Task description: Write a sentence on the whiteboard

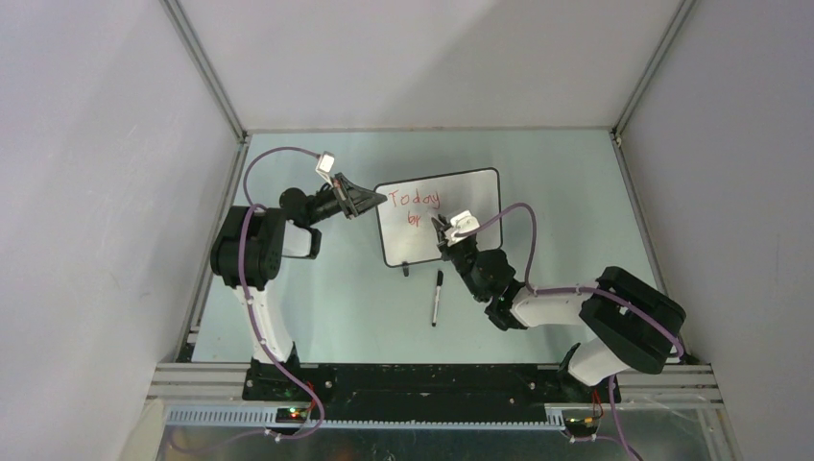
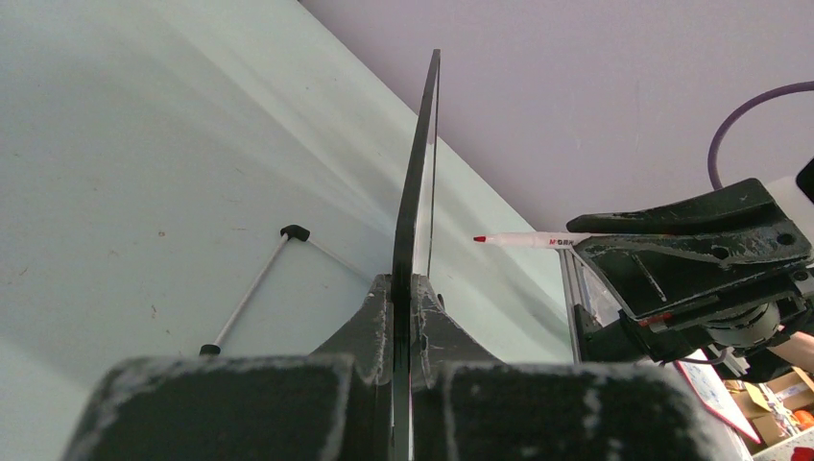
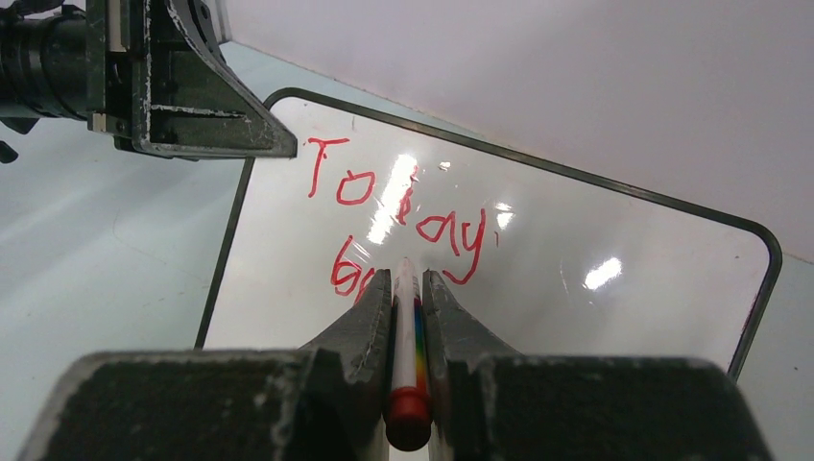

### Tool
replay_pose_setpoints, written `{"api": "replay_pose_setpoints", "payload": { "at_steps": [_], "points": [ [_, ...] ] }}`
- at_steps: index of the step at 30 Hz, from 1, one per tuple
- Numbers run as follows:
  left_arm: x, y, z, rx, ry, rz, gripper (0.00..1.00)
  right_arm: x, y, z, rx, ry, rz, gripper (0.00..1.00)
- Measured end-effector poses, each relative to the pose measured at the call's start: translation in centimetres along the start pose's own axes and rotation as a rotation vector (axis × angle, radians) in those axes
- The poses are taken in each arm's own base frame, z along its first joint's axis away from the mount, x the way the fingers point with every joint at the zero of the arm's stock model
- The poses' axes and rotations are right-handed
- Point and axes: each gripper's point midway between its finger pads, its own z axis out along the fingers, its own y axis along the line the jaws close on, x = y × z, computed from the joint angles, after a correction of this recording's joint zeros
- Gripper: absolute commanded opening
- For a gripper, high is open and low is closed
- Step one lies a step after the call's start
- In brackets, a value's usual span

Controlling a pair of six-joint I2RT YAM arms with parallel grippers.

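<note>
The whiteboard [image 1: 470, 197] stands tilted mid-table, with my left gripper [image 1: 370, 200] shut on its left edge. In the left wrist view the whiteboard [image 2: 415, 192] is edge-on, pinched between the left gripper's [image 2: 415, 283] jaws. The sentence [image 1: 415, 199] reads "Today" in red, with "br" begun below. My right gripper [image 1: 443, 230] is shut on a red marker [image 3: 406, 327], whose tip is just off the whiteboard [image 3: 624, 288] beside the second line of the sentence [image 3: 384, 192]. The marker [image 2: 523, 239] points at the board's face.
A black-capped pen [image 1: 437, 298] lies on the table in front of the board. A thin grey rod with black ends [image 2: 251, 288] lies on the board's back side. Enclosure walls [image 1: 115, 144] close in on the left, right and rear.
</note>
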Motion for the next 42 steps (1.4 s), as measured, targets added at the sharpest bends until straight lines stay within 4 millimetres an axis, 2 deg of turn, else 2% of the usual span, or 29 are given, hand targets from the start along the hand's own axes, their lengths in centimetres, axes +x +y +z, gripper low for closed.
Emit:
{"api": "replay_pose_setpoints", "payload": {
  "at_steps": [18, 26, 34, 42],
  "points": [
    [0.0, 0.0, 0.0, 0.000, 0.000, 0.000, 0.00, 0.0, -1.2, 0.3, 0.023, -0.017, 0.048, 0.00],
    [0.0, 0.0, 0.0, 0.000, 0.000, 0.000, 0.00, 0.8, -0.5, 0.2, -0.008, 0.013, 0.064, 0.00],
    [0.0, 0.0, 0.0, 0.000, 0.000, 0.000, 0.00, 2.5, 0.0, 0.3, -0.022, 0.064, 0.051, 0.00],
    [0.0, 0.0, 0.0, 0.000, 0.000, 0.000, 0.00, 2.4, 0.1, 0.8, -0.023, 0.065, 0.050, 0.00]
  ]
}}
